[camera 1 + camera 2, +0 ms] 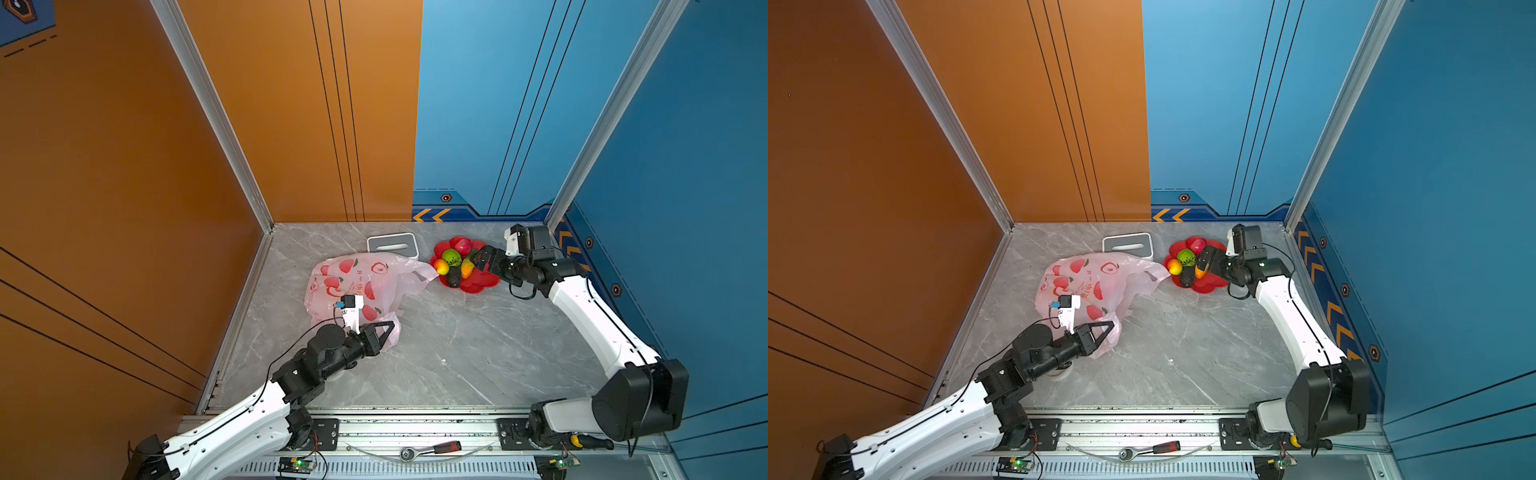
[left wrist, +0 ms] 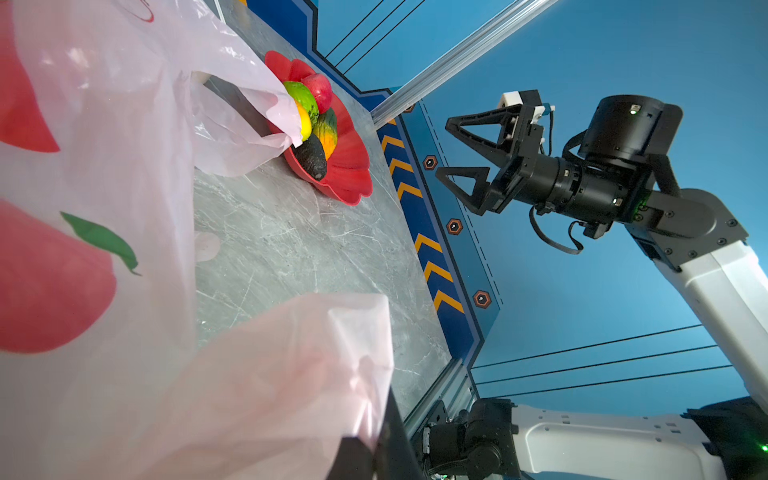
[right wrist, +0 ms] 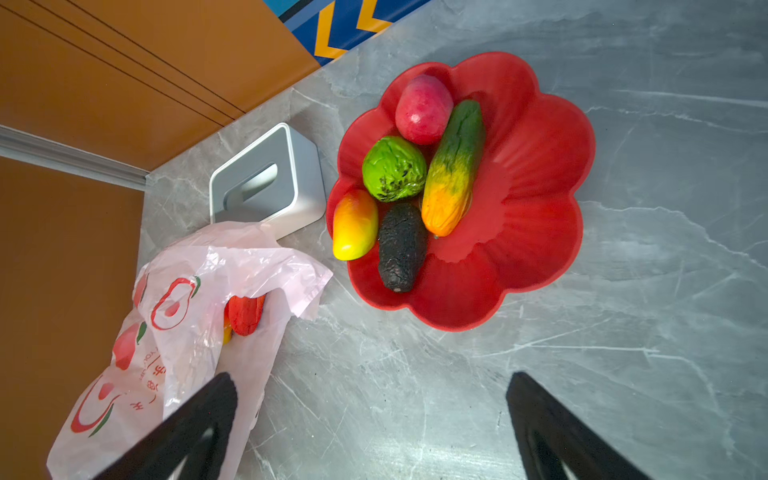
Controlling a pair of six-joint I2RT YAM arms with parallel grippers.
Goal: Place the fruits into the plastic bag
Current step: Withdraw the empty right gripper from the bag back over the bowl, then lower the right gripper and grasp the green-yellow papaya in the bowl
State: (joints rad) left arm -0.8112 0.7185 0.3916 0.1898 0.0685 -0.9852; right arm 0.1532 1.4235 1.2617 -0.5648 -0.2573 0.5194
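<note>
Marble tabletop; thin pink plastic bag, centre-left, seemingly pinched in left gripper; right gripper spread over glossy toy fruits; slip risk from gloss.

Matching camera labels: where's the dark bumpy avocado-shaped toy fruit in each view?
Top view: dark bumpy avocado-shaped toy fruit, right of centre, near-left part of the red flower-shaped plastic dish.
Top view: same spot, closer to centre.
Left wrist: avocado at the dish rim nearest the camera.
Right wrist: avocado beside the yellow-red mango-shaped toy fruit.
Shared landmark: the dish.
</note>
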